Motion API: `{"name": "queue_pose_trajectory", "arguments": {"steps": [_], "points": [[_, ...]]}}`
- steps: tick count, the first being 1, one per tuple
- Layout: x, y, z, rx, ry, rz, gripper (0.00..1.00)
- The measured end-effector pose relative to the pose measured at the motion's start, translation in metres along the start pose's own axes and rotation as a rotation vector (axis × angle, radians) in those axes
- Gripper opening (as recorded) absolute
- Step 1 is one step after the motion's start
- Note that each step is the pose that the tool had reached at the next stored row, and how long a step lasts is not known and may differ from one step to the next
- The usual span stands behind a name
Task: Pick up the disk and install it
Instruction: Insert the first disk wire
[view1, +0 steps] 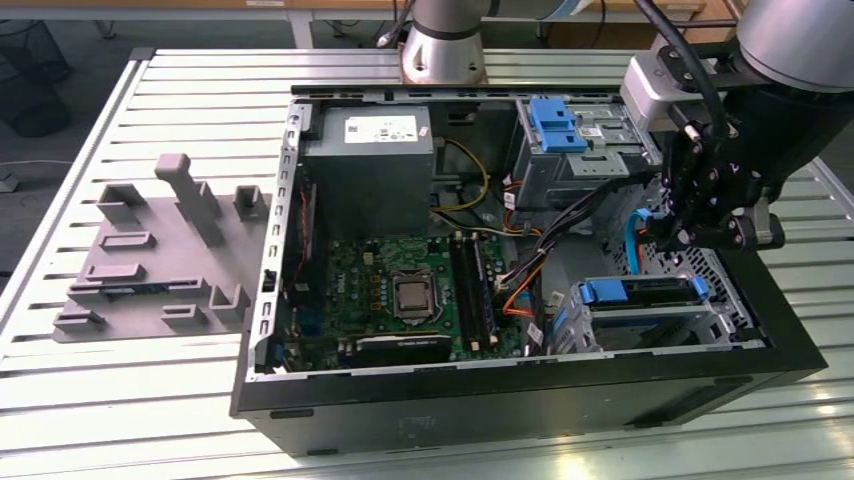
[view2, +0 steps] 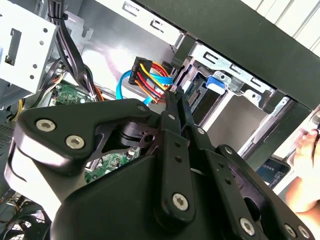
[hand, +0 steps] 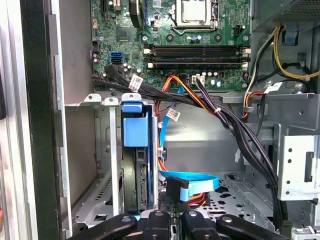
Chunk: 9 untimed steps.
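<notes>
The disk (view1: 638, 292), a drive in a bright blue carrier, sits upright in the lower drive cage of the open computer case (view1: 534, 395). Both wrist views show its blue handle (hand: 135, 131) (view2: 216, 82) at the cage mouth. My gripper (view1: 677, 238) hangs over the case just beyond the disk, apart from it. Its fingers (view2: 175, 117) are shut, and the gripper (view2: 173, 94) (hand: 170, 216) ends at a black connector (hand: 176, 191) with a blue flat cable and coloured wires. Whether anything is pinched between the fingers is hidden.
A ribbed blue latch (view1: 554, 125) lies on the upper drive cage. The grey power supply (view1: 367, 150) and the motherboard (view1: 400, 290) fill the case's other half. Black cable bundles (hand: 235, 130) cross near the gripper. A grey fixture block (view1: 160, 250) stands on the slatted table. A hand (view2: 307, 155) is beside the case.
</notes>
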<state>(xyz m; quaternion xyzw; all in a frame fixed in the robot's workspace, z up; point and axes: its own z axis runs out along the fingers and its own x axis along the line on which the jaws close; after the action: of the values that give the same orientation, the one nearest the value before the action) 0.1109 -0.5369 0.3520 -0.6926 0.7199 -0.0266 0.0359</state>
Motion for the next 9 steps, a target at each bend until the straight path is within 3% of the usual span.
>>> {"name": "queue_pose_trajectory", "arguments": {"steps": [2,5,6,7,9], "points": [[0.0001,0.0,0.0,0.0012,0.0317,-0.003,0.16],[0.0001,0.0001,0.0009,0.0024,0.0633,-0.002,0.16],[0.0001,0.0001,0.0013,0.0025,0.0688,-0.002,0.16],[0.0003,0.0002,0.0016,0.0006,0.0689,-0.002,0.16],[0.0008,0.0,0.0022,-0.016,0.0693,-0.002,0.16]]}}
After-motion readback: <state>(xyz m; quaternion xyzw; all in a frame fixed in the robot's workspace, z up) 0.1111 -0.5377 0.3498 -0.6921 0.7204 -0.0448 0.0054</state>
